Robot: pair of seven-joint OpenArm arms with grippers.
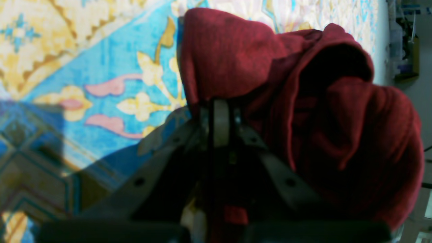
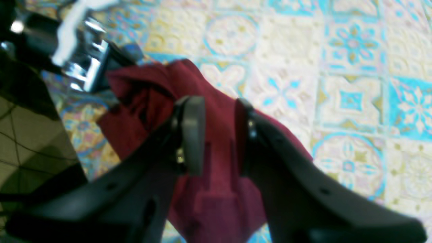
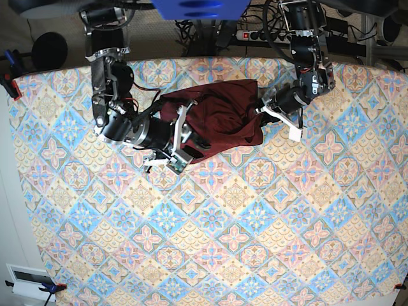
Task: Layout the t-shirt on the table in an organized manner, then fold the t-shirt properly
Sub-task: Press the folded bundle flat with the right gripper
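The dark maroon t-shirt (image 3: 220, 115) lies bunched at the back middle of the patterned table (image 3: 255, 223). My left gripper (image 1: 220, 104) is shut on a fold of the t-shirt (image 1: 320, 118), which drapes up and to the right of its fingertips. In the base view this gripper (image 3: 262, 108) is at the shirt's right edge. My right gripper (image 2: 218, 103) has its jaws apart, with the t-shirt fabric (image 2: 216, 175) showing between and below them. In the base view it (image 3: 190, 137) is at the shirt's lower left edge.
A power strip and cables (image 3: 255, 35) lie behind the table's far edge. A red clamp (image 3: 13, 86) holds the cloth at the far left corner. The left arm's metal wrist (image 2: 84, 64) shows at the top left of the right wrist view.
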